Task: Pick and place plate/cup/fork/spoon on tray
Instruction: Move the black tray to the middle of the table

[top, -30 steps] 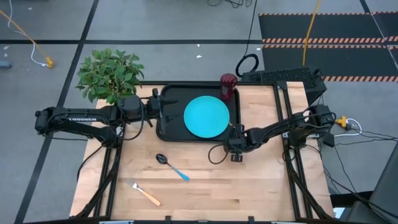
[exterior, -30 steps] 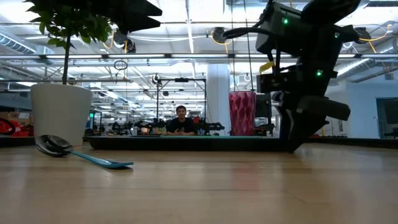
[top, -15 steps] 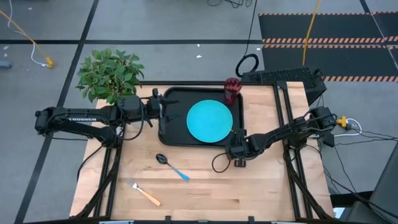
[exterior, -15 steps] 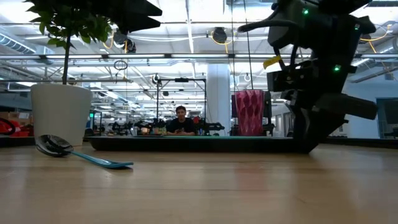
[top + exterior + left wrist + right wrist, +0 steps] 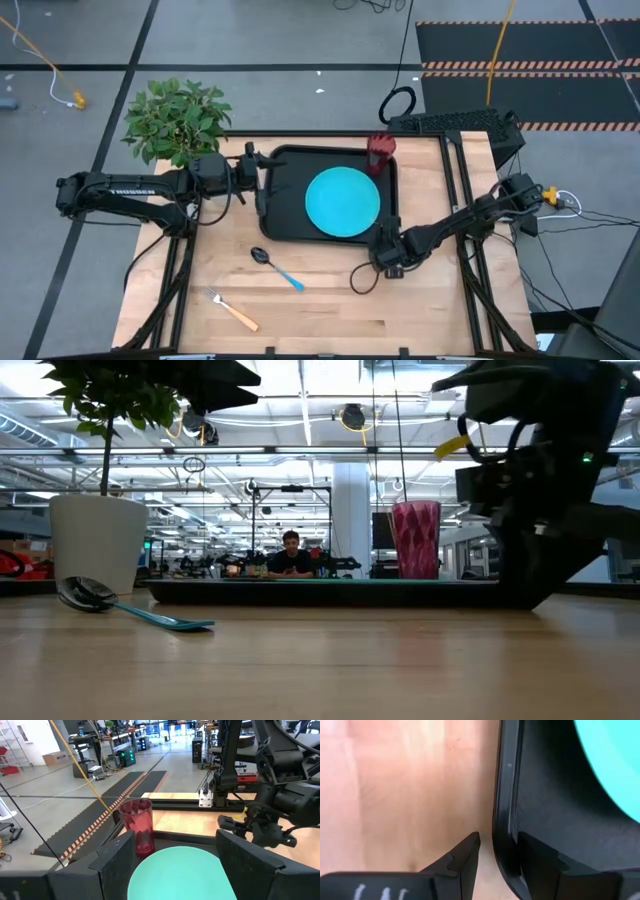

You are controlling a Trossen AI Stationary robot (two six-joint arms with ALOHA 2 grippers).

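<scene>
The tray (image 5: 283,200) is now sitting further right and nearer the front than 1 second ago, carrying the plate (image 5: 342,200) and cup (image 5: 380,152) with it. The right gripper (image 5: 495,852) is pinching the tray's near right rim, 1 finger (image 5: 465,852) outside it, 1 inside. The left gripper (image 5: 167,857) is holding its fingers spread over the tray's left edge. The spoon (image 5: 276,267) and fork (image 5: 232,310) are lying on the table (image 5: 330,310); 2 items likely remain.
</scene>
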